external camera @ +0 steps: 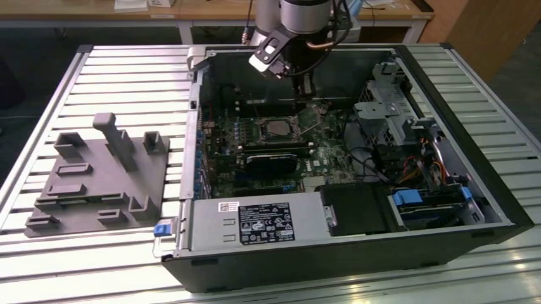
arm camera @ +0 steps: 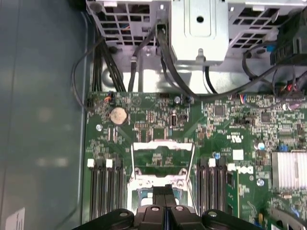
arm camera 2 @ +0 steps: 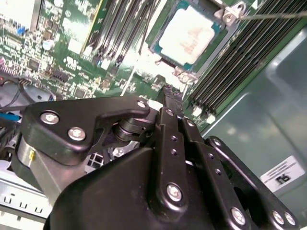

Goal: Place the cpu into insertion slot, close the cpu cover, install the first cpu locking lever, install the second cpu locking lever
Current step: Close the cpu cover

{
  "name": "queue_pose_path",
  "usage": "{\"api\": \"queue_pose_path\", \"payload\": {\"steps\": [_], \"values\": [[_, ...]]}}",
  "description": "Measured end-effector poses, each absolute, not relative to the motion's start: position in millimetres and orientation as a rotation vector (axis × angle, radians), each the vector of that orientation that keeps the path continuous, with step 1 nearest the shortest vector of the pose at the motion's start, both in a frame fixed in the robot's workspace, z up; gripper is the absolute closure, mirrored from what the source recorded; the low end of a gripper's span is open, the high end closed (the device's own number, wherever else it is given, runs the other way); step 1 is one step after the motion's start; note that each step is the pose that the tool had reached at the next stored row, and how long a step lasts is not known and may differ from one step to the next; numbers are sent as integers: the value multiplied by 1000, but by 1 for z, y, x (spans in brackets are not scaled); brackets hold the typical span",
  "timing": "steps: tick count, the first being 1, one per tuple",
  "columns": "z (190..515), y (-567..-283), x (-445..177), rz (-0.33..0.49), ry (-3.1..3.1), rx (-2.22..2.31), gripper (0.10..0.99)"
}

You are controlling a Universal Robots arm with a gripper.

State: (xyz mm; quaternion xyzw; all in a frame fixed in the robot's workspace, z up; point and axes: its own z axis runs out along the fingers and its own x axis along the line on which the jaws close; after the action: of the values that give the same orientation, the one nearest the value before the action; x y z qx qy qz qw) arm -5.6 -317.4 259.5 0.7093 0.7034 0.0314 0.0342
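Near the seated cpu (arm camera 2: 186, 37), the gripper (arm camera 2: 169, 92); white label (arm camera 2: 280, 175) unreadable.

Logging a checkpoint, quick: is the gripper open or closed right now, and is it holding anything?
Black gripper: closed, nothing visibly held, poised near the small square silvery-topped cpu.

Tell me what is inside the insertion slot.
The cpu lies in the insertion slot, pale top uncovered in the second wrist view. Whatever is beneath it is covered.

Insertion slot (arm camera: 139, 188) — half behind hand (arm camera: 165, 189)
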Motion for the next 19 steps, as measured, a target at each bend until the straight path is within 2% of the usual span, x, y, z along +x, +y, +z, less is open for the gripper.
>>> {"api": "queue_pose_path", "payload": {"steps": [19], "values": [[259, -317, 56, 86, 2168, 2186, 980]]}}
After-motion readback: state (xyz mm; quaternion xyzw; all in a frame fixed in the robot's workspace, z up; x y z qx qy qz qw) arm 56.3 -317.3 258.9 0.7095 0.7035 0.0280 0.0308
